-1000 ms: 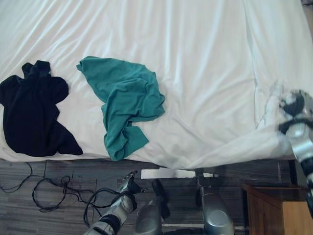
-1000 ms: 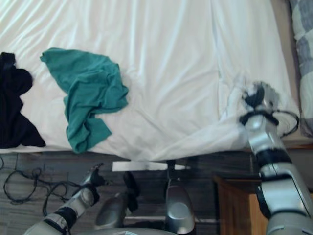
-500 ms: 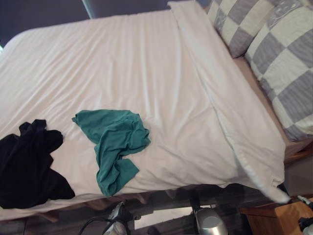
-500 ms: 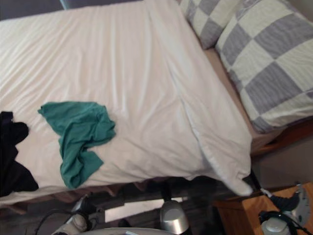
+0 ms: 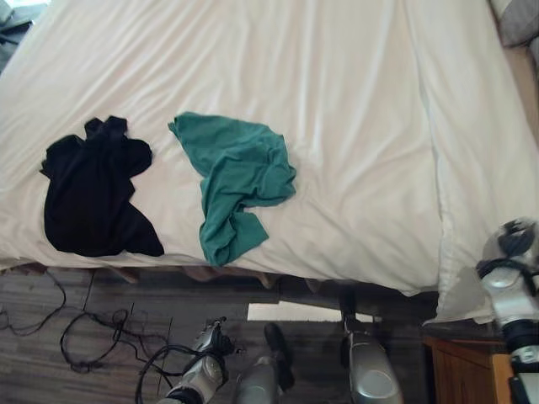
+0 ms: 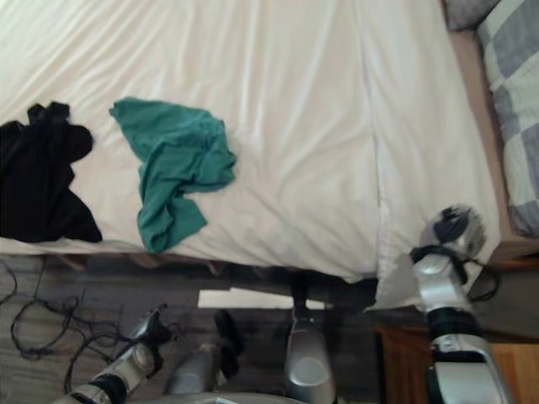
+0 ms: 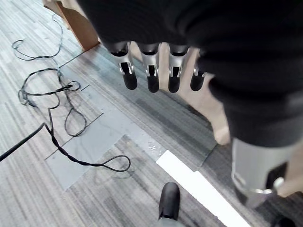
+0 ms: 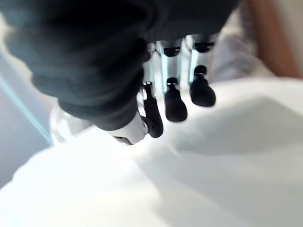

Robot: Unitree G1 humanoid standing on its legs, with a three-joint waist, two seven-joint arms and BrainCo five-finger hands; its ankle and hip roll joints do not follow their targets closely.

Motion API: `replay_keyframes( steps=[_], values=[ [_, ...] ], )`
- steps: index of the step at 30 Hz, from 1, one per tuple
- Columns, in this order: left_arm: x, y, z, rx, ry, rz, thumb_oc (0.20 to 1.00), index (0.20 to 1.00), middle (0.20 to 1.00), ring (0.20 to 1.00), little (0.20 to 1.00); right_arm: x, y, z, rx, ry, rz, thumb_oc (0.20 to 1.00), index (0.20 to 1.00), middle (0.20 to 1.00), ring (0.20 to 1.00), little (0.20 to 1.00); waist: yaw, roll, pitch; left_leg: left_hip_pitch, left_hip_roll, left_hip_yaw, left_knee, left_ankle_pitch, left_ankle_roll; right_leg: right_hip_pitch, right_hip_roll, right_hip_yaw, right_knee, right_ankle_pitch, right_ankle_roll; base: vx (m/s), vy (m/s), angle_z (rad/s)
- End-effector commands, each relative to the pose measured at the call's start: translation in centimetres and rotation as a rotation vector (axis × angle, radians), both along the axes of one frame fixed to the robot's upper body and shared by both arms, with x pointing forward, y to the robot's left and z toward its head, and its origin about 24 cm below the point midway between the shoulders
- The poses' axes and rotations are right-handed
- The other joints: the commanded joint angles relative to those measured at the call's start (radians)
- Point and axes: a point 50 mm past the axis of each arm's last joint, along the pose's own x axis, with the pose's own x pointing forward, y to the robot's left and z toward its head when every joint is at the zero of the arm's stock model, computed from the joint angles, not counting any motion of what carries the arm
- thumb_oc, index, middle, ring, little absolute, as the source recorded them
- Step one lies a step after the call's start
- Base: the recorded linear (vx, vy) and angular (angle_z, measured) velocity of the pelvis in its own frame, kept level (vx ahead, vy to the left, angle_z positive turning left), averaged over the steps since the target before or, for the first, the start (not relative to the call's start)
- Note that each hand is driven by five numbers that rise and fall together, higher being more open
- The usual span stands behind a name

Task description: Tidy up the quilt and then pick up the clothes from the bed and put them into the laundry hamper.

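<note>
A white quilt (image 5: 337, 126) covers the bed. On it near the front edge lie a black garment (image 5: 93, 189) at the left and a crumpled teal garment (image 5: 236, 181) beside it. My right hand (image 6: 455, 231) is at the quilt's near right corner, which hangs over the bed's edge. In the right wrist view its fingers (image 8: 175, 101) are curled against the white cloth, with a bit of cloth caught by the palm. My left hand (image 5: 210, 341) hangs low over the floor in front of the bed, its fingers (image 7: 151, 75) straight and holding nothing.
Grey-and-white checked pillows (image 6: 514, 67) lie at the head of the bed, on the right. A wooden nightstand (image 5: 463, 370) stands under my right arm. A wooden bed leg (image 7: 80, 23) shows near my left hand, and a white strip (image 5: 295, 311) lies on the dark plank floor.
The camera swung up over the bed and back down. The quilt's near right corner, bunched a second ago, now lies flatter and hangs over the edge. My right hand is still at it.
</note>
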Motion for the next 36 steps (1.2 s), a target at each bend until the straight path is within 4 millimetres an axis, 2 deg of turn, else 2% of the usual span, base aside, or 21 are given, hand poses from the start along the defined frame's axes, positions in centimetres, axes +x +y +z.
replay_keyframes(
  steps=[1,5,6,7,8,9,12,13,14,16,18,20,21,23,24,25,27,28,31,34,36],
  values=[
    [0.3,1.4,0.3,0.062,0.0,0.041,1.0,1.0,1.0,1.0,1.0,-3.4,-0.4,-4.2,0.061,0.196,-0.016,0.2,0.2,0.2,0.2,0.2,-0.021,-0.002,-0.004,-0.023,0.103,-0.044,0.114,-0.074,-0.048,-0.042,-0.08,0.024,0.205,-0.173,0.09,-0.01,0.072,0.02],
    [-0.5,1.8,0.0,0.073,0.016,0.072,1.0,1.0,1.0,1.0,1.0,-9.7,2.3,-11.4,0.28,0.464,-0.043,0.2,0.2,0.2,0.2,0.2,-0.039,-0.031,-0.013,0.016,0.076,-0.039,0.078,-0.086,-0.033,-0.017,-0.09,0.025,0.174,-0.151,0.103,0.01,0.126,0.01],
    [-0.6,1.7,-0.1,0.066,0.017,0.079,1.0,1.0,1.0,1.0,1.0,-12.2,3.2,-13.4,0.357,0.549,-0.067,0.2,0.2,0.2,0.2,0.2,-0.045,-0.037,-0.025,0.032,0.067,-0.034,0.061,-0.085,-0.029,-0.006,-0.094,0.024,0.162,-0.143,0.107,0.02,0.13,-0.05],
    [-0.6,1.7,-0.1,0.066,0.017,0.079,1.0,1.0,1.0,1.0,1.0,-12.3,3.2,-13.4,0.358,0.549,-0.067,0.2,0.2,0.2,0.2,0.2,-0.044,-0.038,-0.024,0.034,0.067,-0.033,0.058,-0.084,-0.029,-0.004,-0.095,0.024,0.161,-0.142,0.108,0.06,0.165,-0.07],
    [-1.0,1.9,-0.2,0.067,0.026,0.081,1.0,1.0,1.0,1.0,1.0,-15.8,4.6,-15.7,0.437,0.706,-0.065,0.2,0.2,0.2,0.2,0.2,-0.05,-0.051,-0.052,0.065,0.049,-0.026,0.013,-0.076,-0.022,0.016,-0.103,0.022,0.135,-0.126,0.115,0.07,0.155,-0.1],
    [-1.2,1.9,-0.3,0.065,0.029,0.077,1.0,1.0,1.0,1.0,1.0,-18.0,5.4,-16.9,0.471,0.813,-0.054,0.2,0.2,0.2,0.2,0.2,-0.05,-0.059,-0.069,0.087,0.039,-0.025,-0.02,-0.069,-0.019,0.03,-0.11,0.017,0.122,-0.118,0.122,0.1,0.205,-0.08],
    [-0.9,1.6,-0.3,0.052,0.041,0.056,1.0,1.0,1.0,1.0,1.0,-21.8,6.4,-18.3,0.529,1.022,-0.046,0.2,0.2,0.2,0.2,0.2,-0.046,-0.076,-0.108,0.143,0.007,-0.026,-0.116,-0.044,-0.007,0.033,-0.122,0.028,0.12,-0.065,0.159,0.05,0.135,-0.09],
    [-0.6,1.5,-0.2,0.041,0.039,0.055,1.0,1.0,1.0,1.0,1.0,-22.3,6.4,-18.4,0.542,1.055,-0.046,0.545,0.545,0.545,0.545,0.545,-0.043,-0.078,-0.109,0.152,0.01,-0.026,-0.125,-0.04,-0.005,0.029,-0.119,0.022,0.141,-0.061,0.166,-0.01,0.064,-0.31],
    [-0.4,1.4,-0.2,0.033,0.037,0.051,1.0,1.0,1.0,1.0,1.0,-22.5,6.6,-18.5,0.549,1.078,-0.035,1.0,1.0,1.0,1.0,1.0,-0.033,-0.074,-0.118,0.146,0.019,-0.021,-0.125,-0.04,-0.004,0.019,-0.111,0.009,0.173,-0.081,0.16,-0.05,0.05,-0.23],
    [-0.6,1.7,-0.2,0.031,0.055,0.044,1.0,1.0,1.0,1.0,1.0,-22.4,7.0,-18.7,0.549,1.096,0.007,1.0,1.0,1.0,1.0,1.0,-0.029,-0.061,-0.131,0.139,0.03,-0.023,-0.125,-0.036,-0.004,0.017,-0.051,-0.017,0.244,-0.149,0.137,-0.03,0.019,-0.18],
    [-1.3,1.9,-0.5,0.038,0.085,0.045,1.0,1.0,1.0,1.0,1.0,-21.4,6.9,-18.5,0.529,1.085,0.04,1.0,1.0,1.0,1.0,1.0,-0.007,-0.057,-0.145,0.148,0.009,-0.027,-0.125,-0.043,0.002,0.101,-0.034,-0.062,0.173,-0.218,0.107,0.06,-0.009,-0.11],
    [-1.0,1.7,-0.4,0.031,0.069,0.047,1.0,1.0,1.0,1.0,1.0,-19.5,6.9,-18.2,0.51,1.025,0.088,1.0,1.0,1.0,1.0,1.0,-0.004,-0.062,-0.136,0.096,0.014,-0.028,0.044,-0.075,-0.012,0.13,-0.021,-0.047,0.132,-0.228,0.065,-0.01,-0.073,-0.12],
    [-0.7,1.5,-0.3,0.014,0.051,0.056,1.0,1.0,1.0,1.0,1.0,-19.0,6.7,-18.0,0.484,1.031,0.116,1.0,1.0,1.0,1.0,1.0,-0.002,-0.061,-0.13,0.039,0.036,-0.015,0.161,-0.094,-0.029,0.149,-0.039,-0.077,0.106,-0.23,0.053,-0.09,-0.058,0.07],
    [0.5,1.2,0.2,-0.001,-0.003,0.08,1.0,1.0,1.0,1.0,1.0,-16.9,5.9,-17.2,0.432,0.985,0.141,1.0,1.0,1.0,1.0,1.0,0.004,-0.062,-0.103,-0.063,0.121,0.037,0.327,0.025,-0.096,0.183,-0.064,-0.098,0.059,-0.224,0.031,-0.1,0.03,0.4],
    [0.5,1.2,0.2,-0.002,-0.003,0.08,1.0,1.0,1.0,1.0,1.0,-16.9,5.9,-17.2,0.432,0.984,0.141,1.0,1.0,1.0,1.0,1.0,0.003,-0.057,-0.1,-0.067,0.13,0.031,0.34,0.019,-0.1,0.187,-0.057,-0.101,0.058,-0.225,0.029,-0.02,0.261,0.76],
    [0.1,1.2,0.1,-0.007,-0.005,0.111,1.0,1.0,1.0,1.0,1.0,-16.5,5.7,-17.1,0.445,0.955,0.114,1.0,1.0,1.0,1.0,1.0,-0.004,-0.046,-0.109,-0.019,0.237,0.156,0.224,0.085,-0.127,0.213,-0.098,-0.15,0.014,-0.212,0.056,0.14,0.379,0.72],
    [-0.7,1.3,-0.3,0.003,0.021,0.116,1.0,1.0,1.0,1.0,1.0,-16.5,5.8,-17.1,0.473,0.934,0.102,1.0,1.0,1.0,1.0,1.0,-0.019,-0.04,-0.143,0.06,0.272,0.237,0.053,0.094,-0.13,0.23,-0.137,-0.168,-0.007,-0.2,0.098,0.19,0.499,0.39],
    [-1.1,1.5,-0.5,0.011,0.035,0.122,1.0,1.0,1.0,1.0,1.0,-16.4,5.8,-17.1,0.474,0.931,0.106,1.0,1.0,1.0,1.0,1.0,-0.016,-0.035,-0.158,0.076,0.289,0.223,-0.012,0.133,-0.142,0.236,-0.157,-0.17,-0.018,-0.186,0.116,0.17,0.458,0.22],
    [-1.9,1.2,-0.9,0.013,0.058,0.134,1.0,1.0,1.0,1.0,1.0,-16.9,5.7,-17.1,0.463,0.95,0.103,1.0,1.0,1.0,1.0,1.0,0.0,-0.022,-0.188,0.062,0.337,0.07,-0.087,0.205,-0.172,0.248,-0.207,-0.168,-0.051,-0.143,0.148,0.13,0.506,0.14],
    [-2.4,0.8,-1.3,0.024,0.095,0.096,1.0,1.0,1.0,1.0,1.0,-18.5,5.9,-17.6,0.487,0.998,0.073,1.0,1.0,1.0,1.0,1.0,0.002,-0.027,-0.22,0.052,0.305,-0.019,-0.071,0.124,-0.176,0.28,-0.266,-0.175,-0.032,-0.131,0.183,0.25,0.524,0.22],
    [-1.7,1.2,-0.9,0.035,0.077,0.092,1.0,1.0,1.0,1.0,1.0,-18.2,6.5,-17.8,0.498,1.004,0.083,1.0,1.0,1.0,1.0,1.0,0.013,-0.059,-0.207,0.048,0.246,-0.006,-0.045,0.066,-0.136,0.207,-0.332,-0.144,0.065,0.005,0.183,0.12,0.479,0.29]
  ],
)
